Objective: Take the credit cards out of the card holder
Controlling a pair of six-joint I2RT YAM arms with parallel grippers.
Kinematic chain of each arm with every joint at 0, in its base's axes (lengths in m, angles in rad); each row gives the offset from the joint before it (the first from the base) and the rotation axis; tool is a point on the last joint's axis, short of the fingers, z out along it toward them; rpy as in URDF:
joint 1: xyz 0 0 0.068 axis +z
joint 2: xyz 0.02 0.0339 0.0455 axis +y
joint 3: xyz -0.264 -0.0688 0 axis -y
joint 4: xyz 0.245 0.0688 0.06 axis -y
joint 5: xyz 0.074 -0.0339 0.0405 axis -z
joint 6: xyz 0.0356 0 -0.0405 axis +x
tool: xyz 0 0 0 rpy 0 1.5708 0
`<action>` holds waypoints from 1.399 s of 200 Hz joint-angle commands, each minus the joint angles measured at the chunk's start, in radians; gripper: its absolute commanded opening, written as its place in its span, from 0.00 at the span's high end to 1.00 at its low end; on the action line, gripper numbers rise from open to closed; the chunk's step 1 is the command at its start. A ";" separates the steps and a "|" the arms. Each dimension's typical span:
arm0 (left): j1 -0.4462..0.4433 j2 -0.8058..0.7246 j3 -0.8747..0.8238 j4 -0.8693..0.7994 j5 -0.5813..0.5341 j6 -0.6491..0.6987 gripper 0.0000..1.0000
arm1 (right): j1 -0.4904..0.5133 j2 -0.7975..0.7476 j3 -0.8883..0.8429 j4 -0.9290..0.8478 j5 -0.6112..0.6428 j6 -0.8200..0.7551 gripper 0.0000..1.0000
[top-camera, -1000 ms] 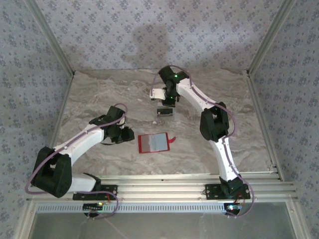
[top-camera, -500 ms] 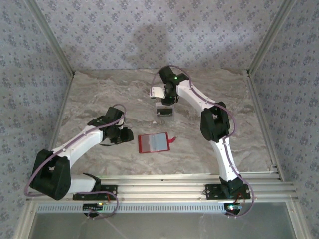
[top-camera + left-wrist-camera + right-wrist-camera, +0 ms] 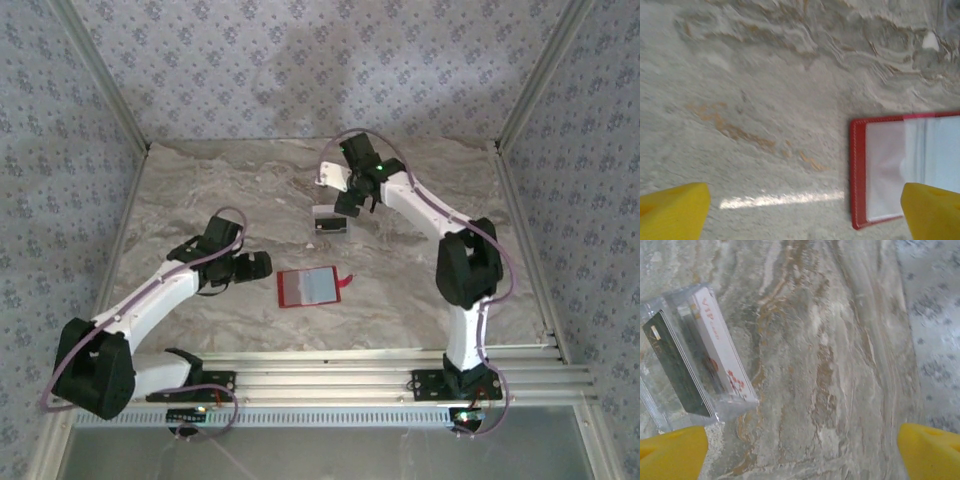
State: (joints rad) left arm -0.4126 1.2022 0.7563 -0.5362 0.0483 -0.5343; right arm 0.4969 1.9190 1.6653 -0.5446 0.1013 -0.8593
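The card holder [image 3: 308, 287] lies open and flat on the marble-patterned table [image 3: 200, 190]. It is a red leather-like wallet with a raised red border, pale translucent inside pockets and a small red tab on its right edge.

Beyond the card holder, toward the far wall, a clear plastic stand [image 3: 735, 402] holds the credit cards [image 3: 695, 357] on edge. They are a dark card [image 3: 675, 367] and, beside it, a white card [image 3: 715, 345] printed with "VIP" in red, with small red marks lower down.

The left gripper [image 3: 802, 212] sits just left of the card holder. Its yellow fingertips [image 3: 672, 210] are spread wide and hold nothing.

The right gripper [image 3: 800, 452] is beyond the card holder, just beside the stand. Its yellow fingertips [image 3: 930, 450] are also spread wide and empty, and the stand is apart from them.
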 commanded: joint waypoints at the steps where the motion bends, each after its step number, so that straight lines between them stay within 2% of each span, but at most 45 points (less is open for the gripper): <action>1: 0.006 -0.023 -0.008 0.046 -0.151 0.045 0.01 | -0.041 -0.091 -0.115 0.108 0.030 0.165 0.00; 38: 0.018 -0.017 -0.007 0.121 -0.403 0.136 0.00 | -0.136 -0.241 -0.361 0.243 0.069 0.404 0.00; 71: 0.085 0.004 -0.050 0.295 -0.582 0.235 0.01 | -0.261 -0.393 -0.664 0.423 0.075 0.596 0.00; 106: 0.159 0.067 -0.106 0.526 -0.678 0.390 0.01 | -0.391 -0.490 -0.914 0.650 0.130 0.722 0.00; 116: 0.177 0.094 -0.134 0.617 -0.658 0.437 0.01 | -0.414 -0.507 -0.986 0.738 0.134 0.731 0.00; 136: 0.223 0.145 -0.196 0.811 -0.534 0.533 0.01 | -0.472 -0.533 -1.110 0.923 0.071 0.764 0.00; 166: 0.340 0.183 -0.284 1.071 -0.314 0.490 0.01 | -0.498 -0.567 -1.224 1.086 0.021 0.800 0.00; 178: 0.364 0.199 -0.283 1.108 -0.262 0.491 0.01 | -0.498 -0.570 -1.266 1.163 -0.001 0.816 0.00; 195: 0.382 0.243 -0.293 1.200 -0.246 0.510 0.01 | -0.495 -0.537 -1.294 1.256 -0.037 0.811 0.00; 215: 0.422 0.279 -0.303 1.238 -0.164 0.490 0.01 | -0.495 -0.476 -1.292 1.309 -0.032 0.806 0.00; 245: 0.425 0.334 -0.345 1.359 -0.124 0.500 0.01 | -0.499 -0.387 -1.303 1.411 -0.055 0.805 0.00; 257: 0.426 0.328 -0.342 1.339 -0.120 0.502 0.00 | -0.507 -0.402 -1.282 1.341 -0.054 0.817 0.00; 280: 0.423 0.335 -0.345 1.357 -0.122 0.504 0.01 | -0.514 -0.393 -1.283 1.363 -0.055 0.822 0.00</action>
State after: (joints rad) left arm 0.0113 1.5303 0.4107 0.7341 -0.1093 -0.0437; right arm -0.0063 1.5196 0.3748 0.7609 0.0574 -0.0654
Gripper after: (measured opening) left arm 0.994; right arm 0.999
